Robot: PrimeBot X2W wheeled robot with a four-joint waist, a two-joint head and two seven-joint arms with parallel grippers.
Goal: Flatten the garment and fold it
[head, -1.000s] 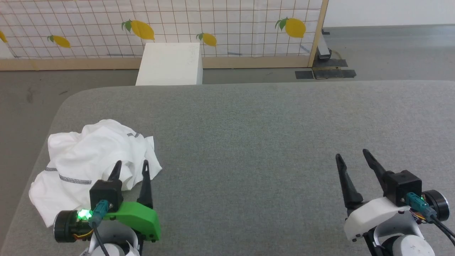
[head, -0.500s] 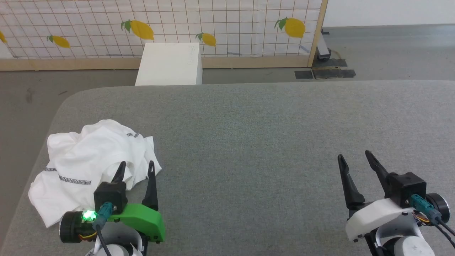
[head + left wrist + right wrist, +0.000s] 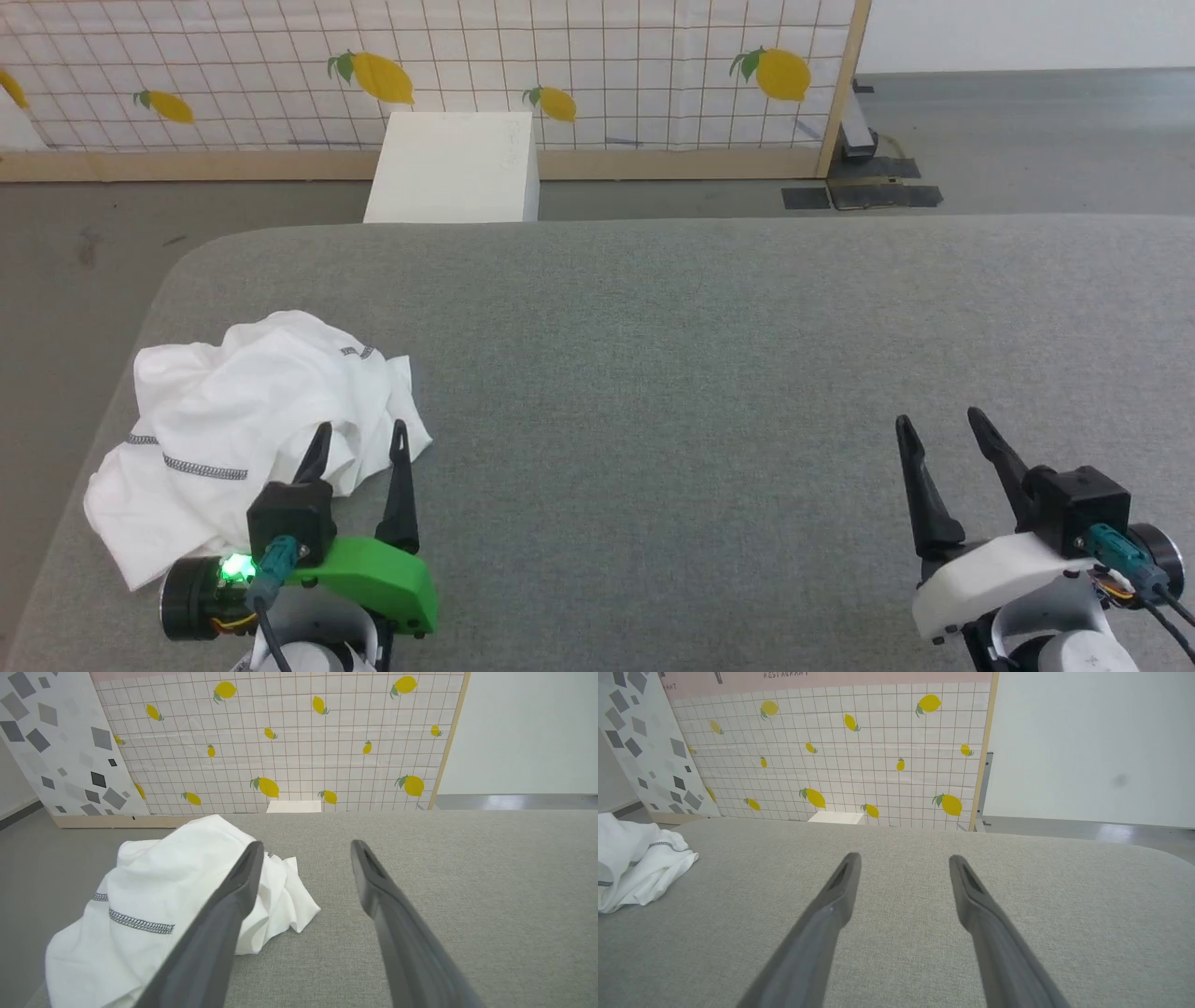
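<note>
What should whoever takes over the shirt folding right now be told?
The left gripper is open and empty, poised at the near right edge of the shirt; whether it touches the cloth is unclear.
The right gripper is open and empty, over bare table far to the right.
The shirt lies in a crumpled heap near the table's left edge.
Done: nothing; not flattened, no fold made.
Left: grasp it, spread it flat, then fold.

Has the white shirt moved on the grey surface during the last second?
No. The white shirt keeps its place against the white box; the whole head view shifted slightly.
</note>
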